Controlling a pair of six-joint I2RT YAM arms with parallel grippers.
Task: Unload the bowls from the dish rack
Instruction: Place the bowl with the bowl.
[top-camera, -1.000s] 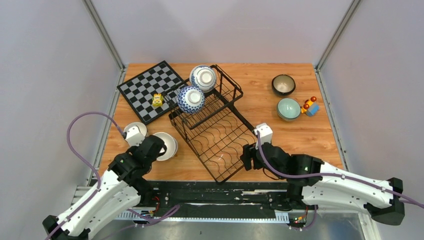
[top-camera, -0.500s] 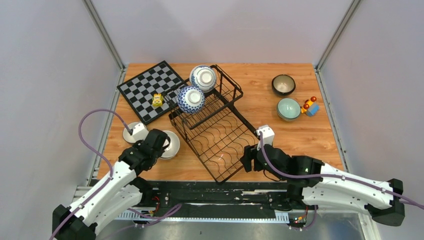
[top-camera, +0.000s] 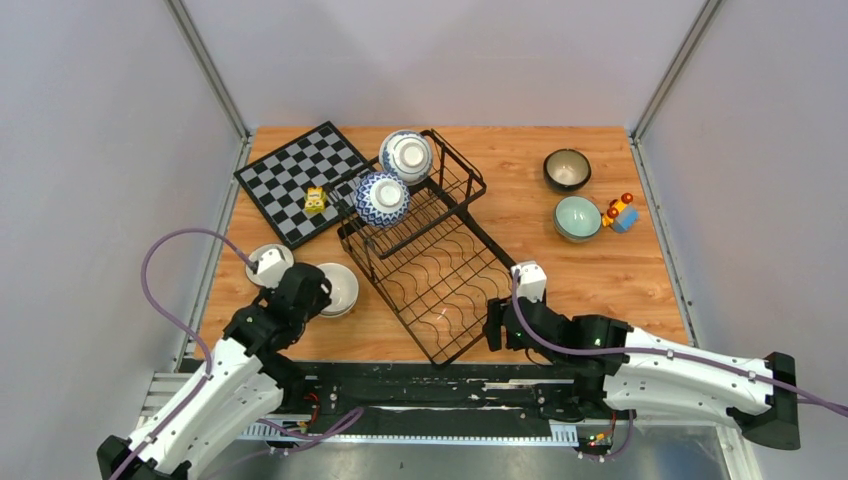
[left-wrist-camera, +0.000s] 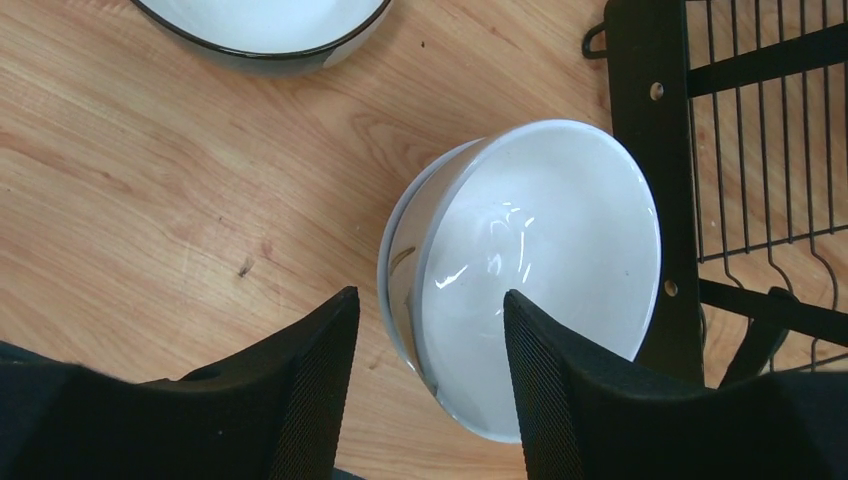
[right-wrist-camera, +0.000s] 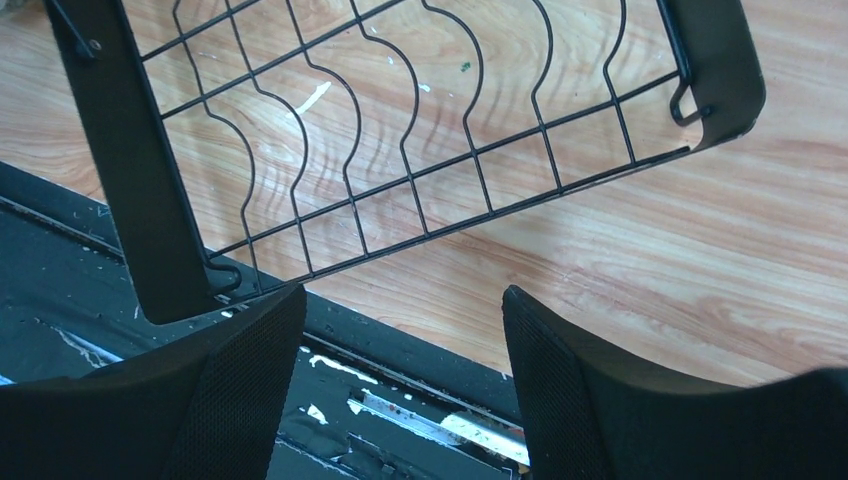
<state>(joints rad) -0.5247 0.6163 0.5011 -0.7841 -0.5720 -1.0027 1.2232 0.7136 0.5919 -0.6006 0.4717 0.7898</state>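
Release: left gripper (left-wrist-camera: 428, 300) jaws newly parted, white bowl (left-wrist-camera: 545, 250) set down left of dish rack (top-camera: 440, 290). Right gripper (right-wrist-camera: 402, 300) jaws apart, empty. Two blue-and-white bowls (top-camera: 382, 197) remain racked.

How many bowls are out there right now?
7: two blue-and-white bowls on the dish rack, dark bowl and teal bowl far right, three white bowls near the left arm, two of them nested.

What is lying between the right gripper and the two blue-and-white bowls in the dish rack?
The lower tray of the dish rack, its wavy wire dividers holding nothing. The top view shows this stretch from the right gripper to the blue-and-white bowls.
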